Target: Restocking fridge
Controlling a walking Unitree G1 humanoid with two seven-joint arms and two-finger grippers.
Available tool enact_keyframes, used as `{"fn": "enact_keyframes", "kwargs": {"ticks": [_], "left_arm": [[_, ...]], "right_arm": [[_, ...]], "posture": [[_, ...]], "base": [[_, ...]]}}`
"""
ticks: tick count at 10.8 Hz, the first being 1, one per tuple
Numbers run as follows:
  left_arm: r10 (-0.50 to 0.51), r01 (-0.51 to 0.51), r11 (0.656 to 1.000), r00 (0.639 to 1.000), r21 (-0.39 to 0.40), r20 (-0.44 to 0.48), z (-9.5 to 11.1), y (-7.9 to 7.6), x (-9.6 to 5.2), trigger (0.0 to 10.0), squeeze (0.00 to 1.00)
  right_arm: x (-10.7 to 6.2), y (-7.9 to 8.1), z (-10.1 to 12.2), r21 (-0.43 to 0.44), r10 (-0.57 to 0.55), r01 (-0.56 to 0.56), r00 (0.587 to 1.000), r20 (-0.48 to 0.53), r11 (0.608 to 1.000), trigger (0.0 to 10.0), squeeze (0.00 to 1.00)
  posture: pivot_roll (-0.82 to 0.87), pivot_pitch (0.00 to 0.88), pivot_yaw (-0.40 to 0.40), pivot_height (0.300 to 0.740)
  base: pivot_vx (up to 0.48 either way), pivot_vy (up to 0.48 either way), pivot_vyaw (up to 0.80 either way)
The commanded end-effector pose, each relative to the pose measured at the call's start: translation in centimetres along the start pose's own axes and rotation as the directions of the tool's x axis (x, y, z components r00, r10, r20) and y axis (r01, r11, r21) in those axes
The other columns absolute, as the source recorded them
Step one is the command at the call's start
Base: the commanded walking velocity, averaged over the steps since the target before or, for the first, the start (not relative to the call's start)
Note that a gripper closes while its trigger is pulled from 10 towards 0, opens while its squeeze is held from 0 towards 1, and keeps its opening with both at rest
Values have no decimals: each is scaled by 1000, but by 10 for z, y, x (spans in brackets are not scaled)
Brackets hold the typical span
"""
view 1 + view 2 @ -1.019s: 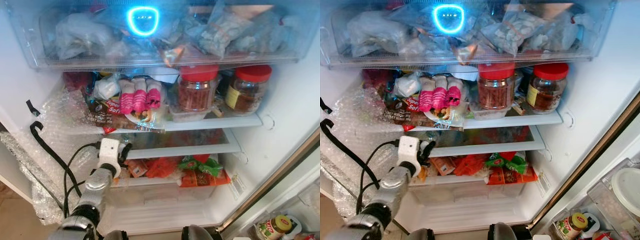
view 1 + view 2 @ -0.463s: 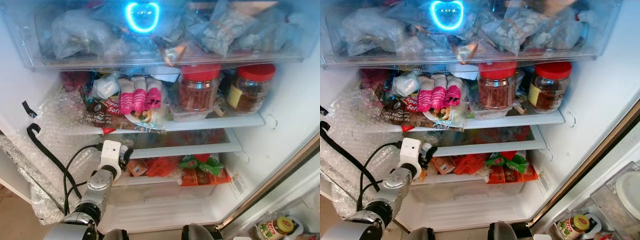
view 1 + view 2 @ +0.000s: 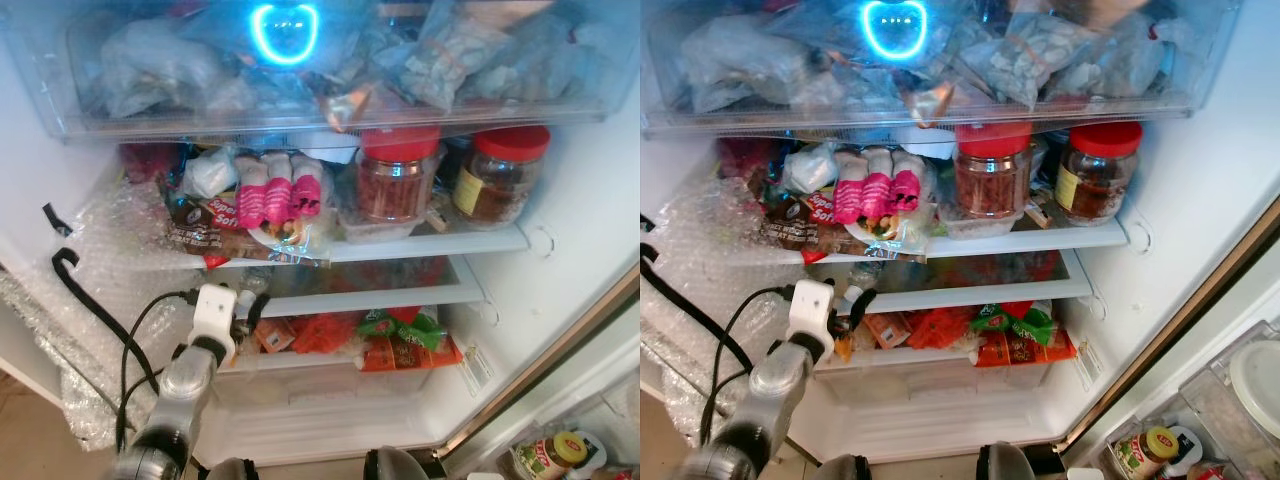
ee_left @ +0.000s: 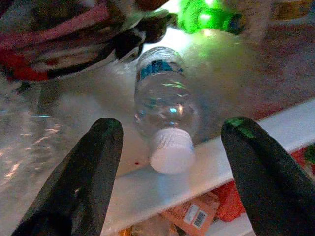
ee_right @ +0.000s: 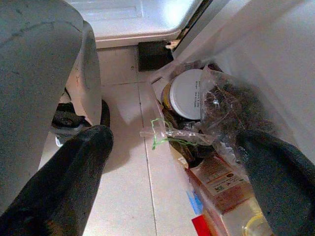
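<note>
Now, up in the head views, the fridge (image 3: 560, 300) stands open and crammed. The left gripper (image 3: 243, 305) reaches toward the narrow middle shelf (image 3: 380, 298), but its fingertips are small and dark there, so the spread is hard to read. Two red-lidded jars (image 3: 395, 180) sit on the shelf above, beside pink-wrapped packets (image 3: 275, 195). The top drawer's (image 3: 330, 70) contents are blurred behind frosted plastic, and bubble wrap (image 3: 100, 290) lines the fridge's left wall.

Over to the left wrist view: a clear water bottle (image 4: 165, 105) lies on its side on the shelf, white cap (image 4: 171, 151) at the front lip. The two black fingers (image 4: 83, 182) stand wide apart either side, touching nothing. What lies behind the bottle is dim and smeared.

Right wrist view next: the right gripper (image 5: 182, 172) hangs low with fingers spread, gripping nothing, over tiled floor (image 5: 125, 167) and a door bin holding a white-lidded jar (image 5: 189, 93) and crumpled bags, partly cut off.
</note>
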State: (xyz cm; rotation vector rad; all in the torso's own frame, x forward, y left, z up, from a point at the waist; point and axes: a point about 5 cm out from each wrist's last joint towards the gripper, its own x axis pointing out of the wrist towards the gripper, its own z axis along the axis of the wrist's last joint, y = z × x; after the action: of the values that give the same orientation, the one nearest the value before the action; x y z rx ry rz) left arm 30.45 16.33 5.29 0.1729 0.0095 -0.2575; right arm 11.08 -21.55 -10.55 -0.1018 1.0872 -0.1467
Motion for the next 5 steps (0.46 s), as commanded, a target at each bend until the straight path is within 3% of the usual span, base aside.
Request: {"fn": "enact_keyframes", "kwargs": {"ticks": [1, 2, 5], "left_arm": [[-17, 15, 999, 999, 43, 39, 6, 1, -3, 10000, 0], [-44, 34, 993, 995, 110, 89, 13, -1, -12, 10000, 0], [-14, -1, 993, 991, 115, 134, 24, -2, -35, 10000, 0]], "right_arm": [[0, 4, 1, 9, 12, -12, 1000, 2, 1000, 10000, 0], [0, 3, 0, 7, 12, -12, 1000, 2, 1000, 10000, 0], [0, 2, -1, 4, 8, -8, 1000, -1, 1000, 10000, 0]], "posture": [[-113, 0, -2, 642], [-108, 0, -4, 642], [-106, 0, -4, 642]], "base": [[0, 0, 0], [0, 0, 0], [0, 0, 0]]}}
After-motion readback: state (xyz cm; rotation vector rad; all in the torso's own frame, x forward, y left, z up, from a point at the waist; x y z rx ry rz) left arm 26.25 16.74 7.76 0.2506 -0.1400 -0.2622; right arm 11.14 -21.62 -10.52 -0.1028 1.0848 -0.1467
